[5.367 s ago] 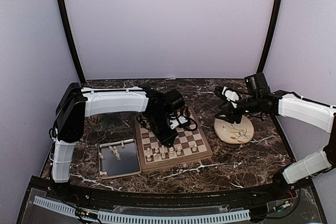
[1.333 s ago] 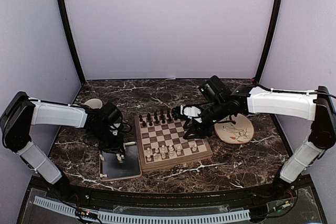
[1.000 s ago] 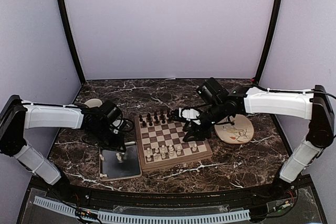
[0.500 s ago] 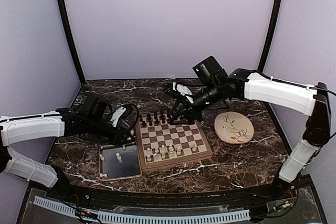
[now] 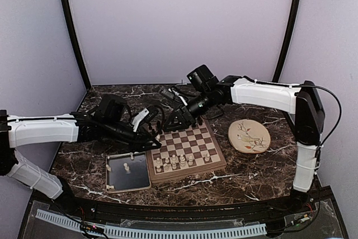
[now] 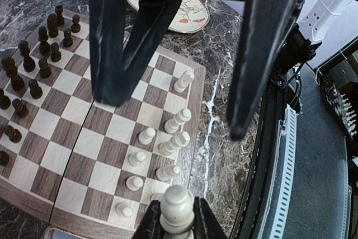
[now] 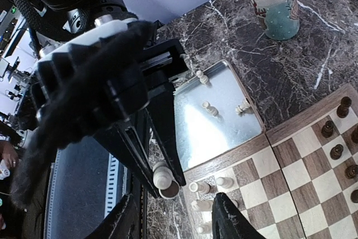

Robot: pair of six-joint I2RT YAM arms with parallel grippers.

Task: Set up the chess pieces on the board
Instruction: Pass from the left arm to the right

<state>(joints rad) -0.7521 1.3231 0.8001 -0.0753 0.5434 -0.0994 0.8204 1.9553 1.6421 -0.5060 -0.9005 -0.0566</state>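
Note:
The board (image 5: 191, 173) lies mid-table with cream-white chess pieces (image 5: 173, 162) along its near rows. Dark brown chess pieces (image 6: 47, 48) stand on its far rows. My left gripper (image 5: 152, 140) hovers over the board's near left corner, shut on a cream-white piece (image 6: 177, 210). The same piece (image 7: 163, 175) shows in the right wrist view, pinched between the left fingers (image 7: 182, 166). My right gripper (image 5: 170, 120) hangs over the board's far left part, just beyond the left gripper. Its jaws (image 7: 178, 222) are open with nothing between them.
A grey metal tray (image 5: 114, 178) left of the board holds loose white pieces (image 7: 210, 108). A round floral plate (image 5: 249, 136) lies right of the board. A mug (image 7: 271, 1) stands behind the tray. The two arms nearly meet above the board's left side.
My left gripper has risen from the tray and swung right to the board's corner with a white piece. My right gripper has moved from the plate side across the board to its far left.

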